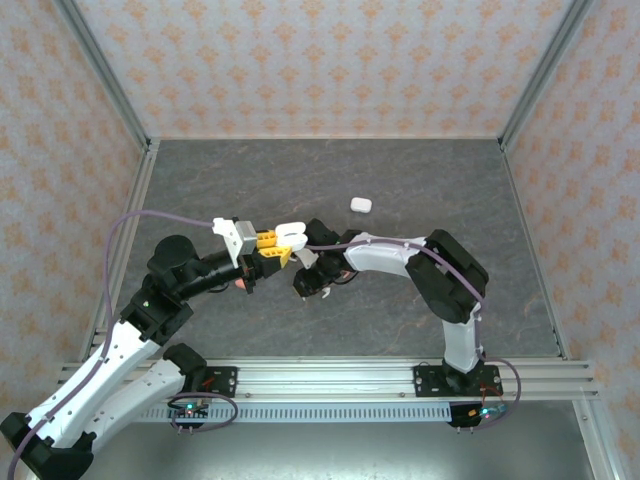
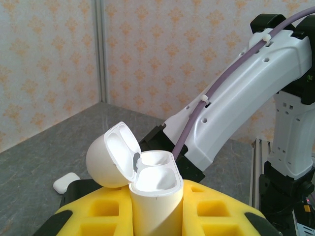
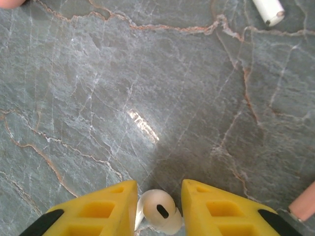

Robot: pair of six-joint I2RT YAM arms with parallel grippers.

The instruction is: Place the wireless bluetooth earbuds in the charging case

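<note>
Pick step in hand: right pincer (image 3: 158, 196) is closing on a white earbud (image 3: 160, 212) between its yellow fingers at the bottom centre of the right wrist view, low over the desk (image 3: 147, 98). Left pincer (image 2: 156, 219) is gripping the charging case (image 2: 156, 199) upright with the lid (image 2: 110, 157) hanging open and no bud showing in the wells. Another white earbud (image 3: 268, 10) is lying top right, a coral bud (image 3: 302, 204) at the right edge. Next, I'm guessing: lifting clear, carrying across to the case, lining the stem up with a well, pressing straight in.
</note>
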